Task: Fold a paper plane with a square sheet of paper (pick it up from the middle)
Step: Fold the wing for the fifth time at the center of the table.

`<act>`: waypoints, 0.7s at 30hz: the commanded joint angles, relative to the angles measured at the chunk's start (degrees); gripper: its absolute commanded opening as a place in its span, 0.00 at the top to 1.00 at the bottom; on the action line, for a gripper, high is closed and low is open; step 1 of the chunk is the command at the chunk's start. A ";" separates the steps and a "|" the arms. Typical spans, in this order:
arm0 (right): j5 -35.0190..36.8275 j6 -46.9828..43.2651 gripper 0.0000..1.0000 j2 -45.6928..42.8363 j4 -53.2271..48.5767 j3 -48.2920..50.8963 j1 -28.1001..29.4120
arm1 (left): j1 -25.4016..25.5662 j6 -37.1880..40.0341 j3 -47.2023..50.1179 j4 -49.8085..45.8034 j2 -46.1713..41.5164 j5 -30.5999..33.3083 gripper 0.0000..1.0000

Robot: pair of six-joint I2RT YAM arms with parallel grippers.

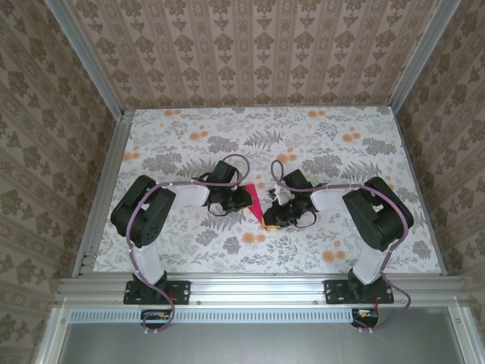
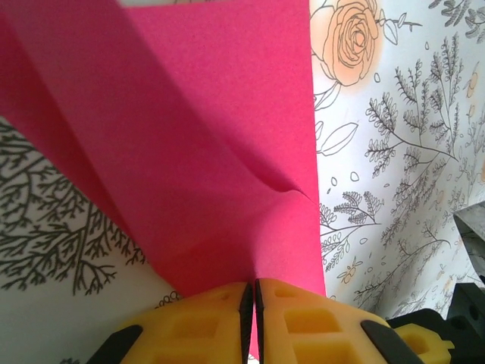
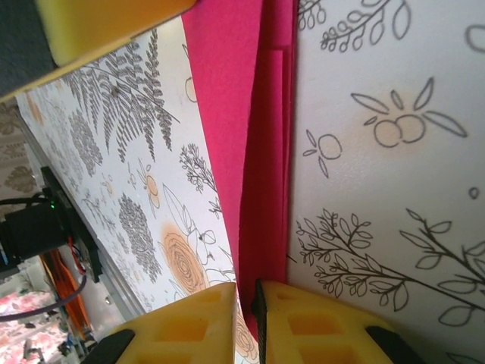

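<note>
My left gripper (image 2: 254, 294) and right gripper (image 3: 255, 294) pinch the paper (image 2: 212, 152); I should pull evenly for a straight crease.

Bright and even from overhead, barely shadowed on the table (image 1: 303, 129). Sharp in the top view, slightly bowed toward the edges. In both wrist views, blurred on the near yellow fingers (image 2: 303, 326), crisp on the table's print farther out. Strongly saturated and faintly grainy on the square sheet of paper (image 2: 212, 114), darker within its folds, washed out on white patches.
</note>
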State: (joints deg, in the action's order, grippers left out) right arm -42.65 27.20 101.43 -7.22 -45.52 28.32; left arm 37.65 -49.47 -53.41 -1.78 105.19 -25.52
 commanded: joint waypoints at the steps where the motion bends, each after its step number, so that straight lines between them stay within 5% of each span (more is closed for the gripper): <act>1: 2.23 -3.35 0.83 -1.24 -4.68 -1.16 0.77 | 0.32 -0.36 0.22 -8.27 3.79 6.30 0.85; 11: 5.63 -3.97 0.98 -1.98 -6.74 -0.19 0.95 | 0.41 0.07 -0.93 -10.45 4.23 7.49 0.86; 21: 6.24 -3.99 0.90 -3.56 -7.76 0.60 0.95 | 0.32 0.53 -2.32 -12.49 5.44 8.29 0.86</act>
State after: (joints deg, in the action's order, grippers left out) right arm -37.98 24.08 99.04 -11.11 -45.91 28.93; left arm 38.17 -49.45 -56.82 -7.42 106.28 -23.97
